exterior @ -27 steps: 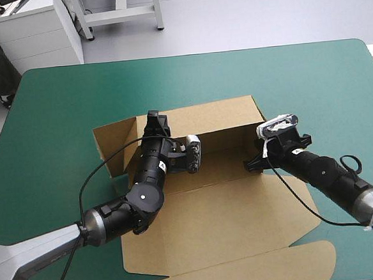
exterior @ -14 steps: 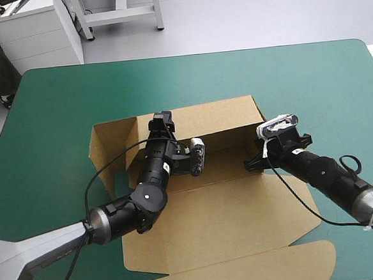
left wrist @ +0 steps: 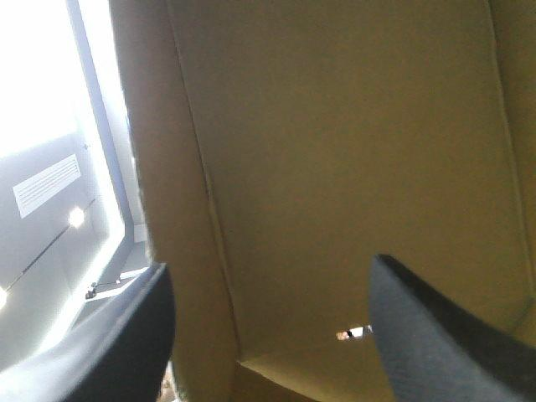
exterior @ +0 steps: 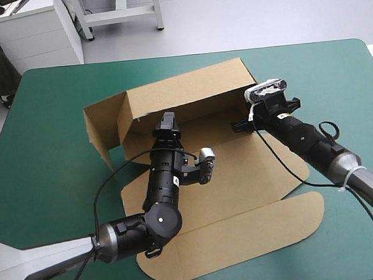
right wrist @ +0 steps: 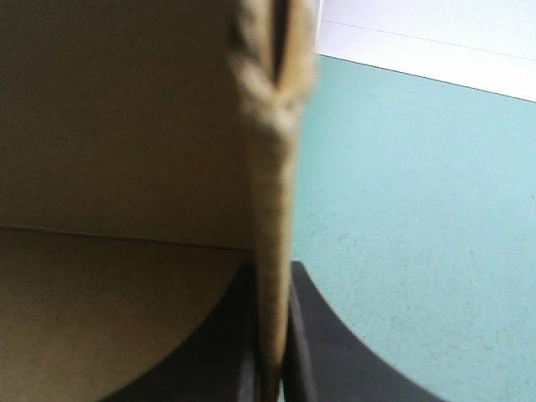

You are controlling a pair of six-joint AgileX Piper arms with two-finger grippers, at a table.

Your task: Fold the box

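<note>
Since the earlier frame the box [exterior: 240,174] has slid toward the table's far edge and turned a little, and its back wall now stands taller. Only the right arm has gone forward with it.

Nearest the robot, the lid [exterior: 244,238] lies flat on the teal-green cover [exterior: 57,207], a long panel with rounded corners. Beyond a crease comes the flat floor of smooth brown board. The left gripper [exterior: 167,123] reaches over that floor toward the back wall [exterior: 190,95]. Its black fingers stand wide apart with nothing between them; in its wrist view plain creased board fills the space ahead.

At the right end of the back wall the right gripper [exterior: 238,125] is pinched nearly closed on an upright edge of the board. In its own view the rough cut edge runs straight up between the fingers, with brown board on one side and teal-green cover on the other.

At the far left a side flap [exterior: 102,130] stands up, angled outward from the back wall. The box sits mid-table.
</note>
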